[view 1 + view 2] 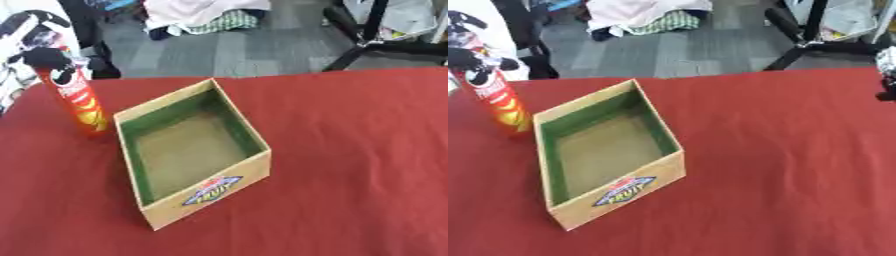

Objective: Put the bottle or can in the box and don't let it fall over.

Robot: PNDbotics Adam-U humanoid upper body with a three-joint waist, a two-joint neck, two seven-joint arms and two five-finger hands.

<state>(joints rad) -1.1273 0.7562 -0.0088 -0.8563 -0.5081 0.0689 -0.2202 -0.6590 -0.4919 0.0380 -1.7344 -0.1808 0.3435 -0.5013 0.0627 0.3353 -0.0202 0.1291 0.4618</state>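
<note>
The left hand (45, 59) curls round the top of the tall red can (81, 102), which stands upright on the bench (350, 150) just left of the open box (188, 150) (the right hand (887, 75) barely shows, fingers unreadable).

My left hand (45, 59) comes in from the upper left, black fingers curled round the top of the can (80, 102), arm rising up and outward behind the hand. My right hand (887, 75) shows only as a sliver at the far right edge; finger pose unreadable.
</note>
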